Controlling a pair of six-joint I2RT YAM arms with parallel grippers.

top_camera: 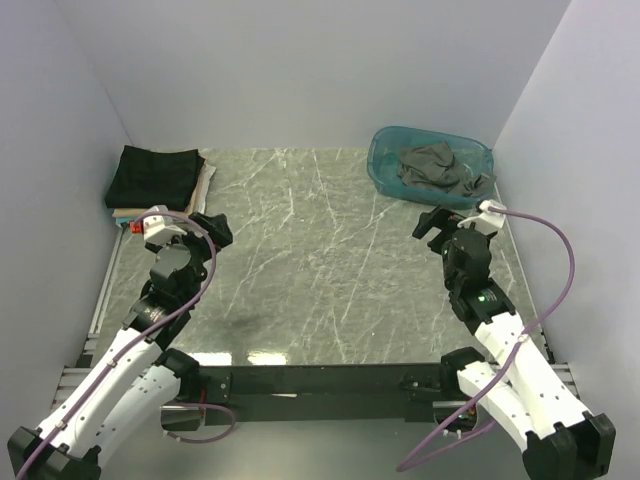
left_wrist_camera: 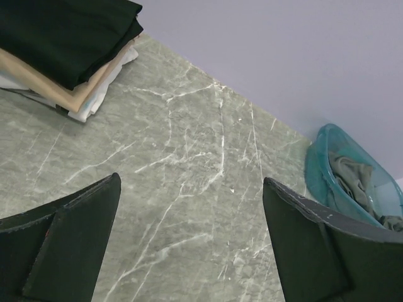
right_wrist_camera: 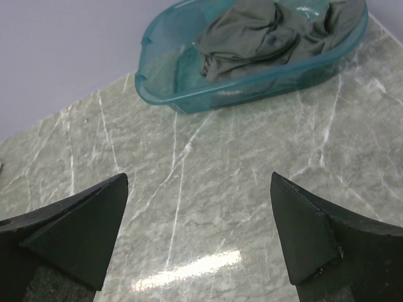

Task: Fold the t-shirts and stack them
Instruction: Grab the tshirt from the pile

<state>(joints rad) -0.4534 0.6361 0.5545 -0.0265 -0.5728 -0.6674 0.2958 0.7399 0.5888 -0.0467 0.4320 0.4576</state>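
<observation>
The grey t-shirt (right_wrist_camera: 252, 31) in the tub (right_wrist_camera: 252, 88) looks soft and floppy, so pinch a raised fold; the left tool (left_wrist_camera: 192, 189) and right tool (right_wrist_camera: 198, 182) are spread apart, empty.

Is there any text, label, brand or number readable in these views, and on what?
No text can be read in any view.
The teal tub: no label shows on its wall.
The grey shirt in it and the folded stack: plain, no print.
The red part on the left arm's wrist: too small to tell whether it bears a mark.
</observation>
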